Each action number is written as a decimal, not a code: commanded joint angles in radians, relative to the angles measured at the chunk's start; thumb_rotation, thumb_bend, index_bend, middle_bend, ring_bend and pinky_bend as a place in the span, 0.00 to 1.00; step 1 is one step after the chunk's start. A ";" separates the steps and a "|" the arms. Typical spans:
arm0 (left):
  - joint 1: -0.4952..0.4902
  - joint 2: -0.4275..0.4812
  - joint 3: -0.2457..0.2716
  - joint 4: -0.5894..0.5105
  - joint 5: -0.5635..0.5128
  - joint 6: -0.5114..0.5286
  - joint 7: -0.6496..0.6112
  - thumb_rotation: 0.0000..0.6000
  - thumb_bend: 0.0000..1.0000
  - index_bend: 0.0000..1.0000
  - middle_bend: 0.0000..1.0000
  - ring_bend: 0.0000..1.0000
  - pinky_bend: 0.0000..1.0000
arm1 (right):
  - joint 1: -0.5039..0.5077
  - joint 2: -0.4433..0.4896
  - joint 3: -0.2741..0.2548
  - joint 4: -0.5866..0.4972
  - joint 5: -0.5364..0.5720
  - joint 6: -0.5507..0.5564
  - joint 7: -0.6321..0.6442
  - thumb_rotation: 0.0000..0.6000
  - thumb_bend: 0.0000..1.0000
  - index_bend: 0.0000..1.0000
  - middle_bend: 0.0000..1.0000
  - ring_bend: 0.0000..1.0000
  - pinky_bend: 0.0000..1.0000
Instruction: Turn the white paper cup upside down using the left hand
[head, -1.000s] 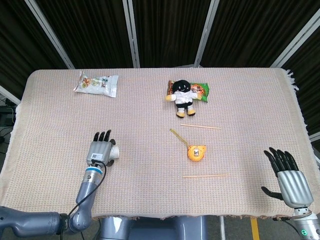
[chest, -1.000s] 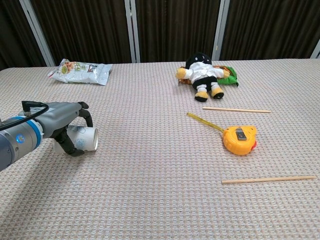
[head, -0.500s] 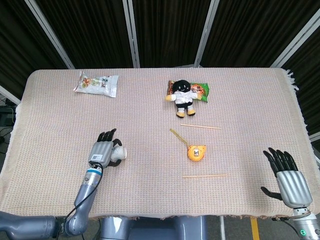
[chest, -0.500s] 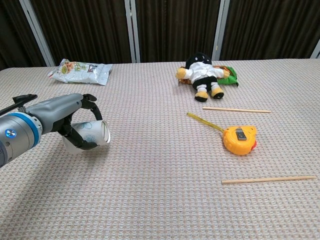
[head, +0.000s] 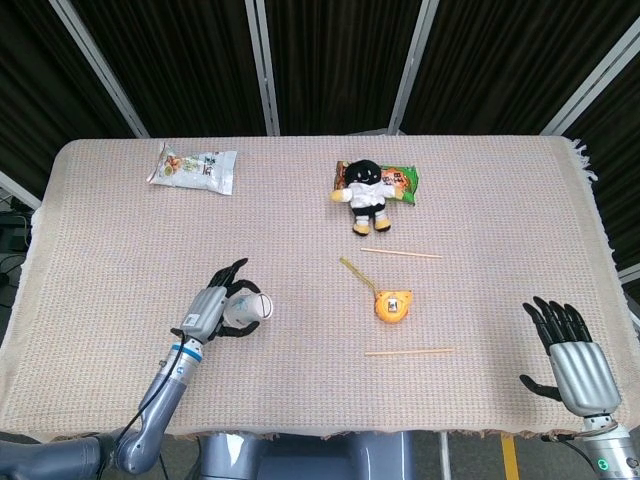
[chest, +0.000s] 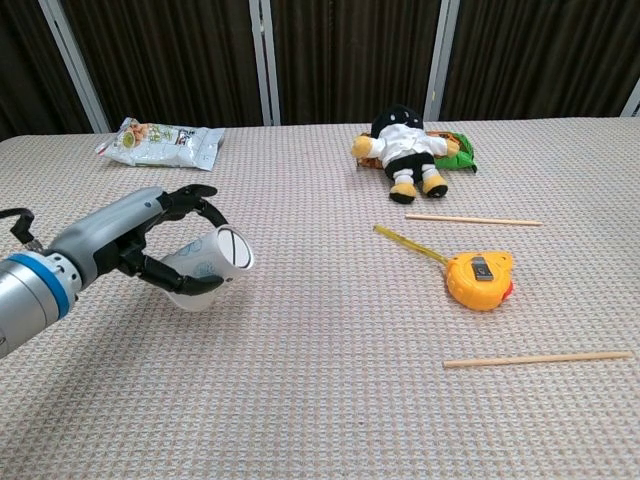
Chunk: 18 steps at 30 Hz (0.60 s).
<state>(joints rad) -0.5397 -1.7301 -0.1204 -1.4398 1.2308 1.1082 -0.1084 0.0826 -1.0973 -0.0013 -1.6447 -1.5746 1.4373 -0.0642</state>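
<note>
My left hand grips the white paper cup above the table's left front area. The cup lies on its side in the hand and tilts, its flat base turned toward the right. The fingers wrap over and under its body, and the mouth end is hidden behind the hand. My right hand hangs open at the table's right front corner, palm down, holding nothing; the chest view does not show it.
A yellow tape measure with its tape pulled out lies at centre right between two wooden sticks. A plush doll on a green packet sits further back. A snack bag lies at the back left.
My left hand has lifted the cup off the cloth and carried it to the right and forward, rotating it so its base swings up and rightward. The right hand has stayed still.
</note>
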 joint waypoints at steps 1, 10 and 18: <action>0.019 -0.006 0.029 0.048 0.042 -0.020 -0.059 1.00 0.18 0.34 0.00 0.00 0.00 | 0.000 0.000 0.000 0.000 0.000 -0.001 -0.001 1.00 0.03 0.00 0.00 0.00 0.00; 0.056 0.025 0.059 0.072 0.099 -0.001 -0.156 1.00 0.18 0.31 0.00 0.00 0.00 | 0.001 -0.002 -0.003 -0.002 -0.002 -0.004 -0.008 1.00 0.03 0.00 0.00 0.00 0.00; 0.097 0.073 0.086 0.073 0.123 0.033 -0.148 1.00 0.18 0.03 0.00 0.00 0.00 | 0.001 -0.004 -0.007 -0.003 -0.005 -0.006 -0.017 1.00 0.03 0.00 0.00 0.00 0.00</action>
<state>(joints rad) -0.4480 -1.6621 -0.0383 -1.3655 1.3517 1.1383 -0.2593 0.0839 -1.1016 -0.0081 -1.6478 -1.5798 1.4310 -0.0807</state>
